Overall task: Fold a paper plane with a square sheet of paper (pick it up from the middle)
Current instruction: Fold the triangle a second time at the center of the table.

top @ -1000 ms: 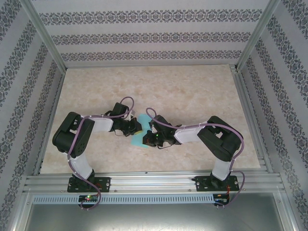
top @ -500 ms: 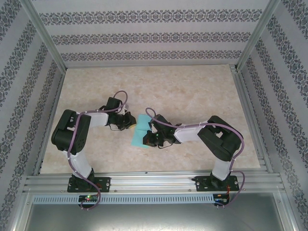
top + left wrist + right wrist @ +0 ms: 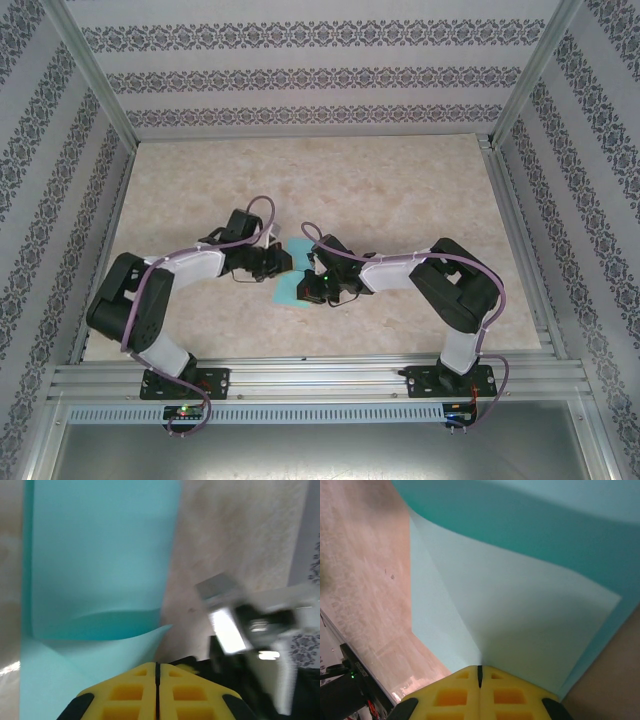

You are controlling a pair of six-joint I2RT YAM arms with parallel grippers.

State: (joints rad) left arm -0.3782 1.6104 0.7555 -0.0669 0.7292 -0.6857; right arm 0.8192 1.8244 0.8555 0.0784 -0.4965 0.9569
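Two arm bases sit bolted to the aluminium rail (image 3: 320,372) at the near edge, the left arm (image 3: 150,300) and the right arm (image 3: 450,285) both bent inward toward the middle of the marbled beige table (image 3: 400,190). Just beyond the bases, on the near-centre part of the table, lies the turquoise sheet of paper (image 3: 289,293), partly doubled over on itself, with both grippers meeting at it from opposite sides.

The right gripper (image 3: 480,669) has its yellow pads pressed flat together with no gap. In the right wrist view a raised flap of the sheet runs straight down into the seam between them, so it is pinching the paper. The flap stands up from the table, pale on one face and a deeper teal in shadow behind.

The left gripper (image 3: 157,666) has its yellow pads nearly closed, with a slight gap still between them. In the left wrist view a curled edge of the sheet rises to the pad tips, but whether it is caught between them cannot be told. Past that curl the paper lies flat, and a blurred grey and black piece of the right arm shows to the side.

Farther off, the table is bare stone pattern up to the patterned back wall (image 3: 320,75).
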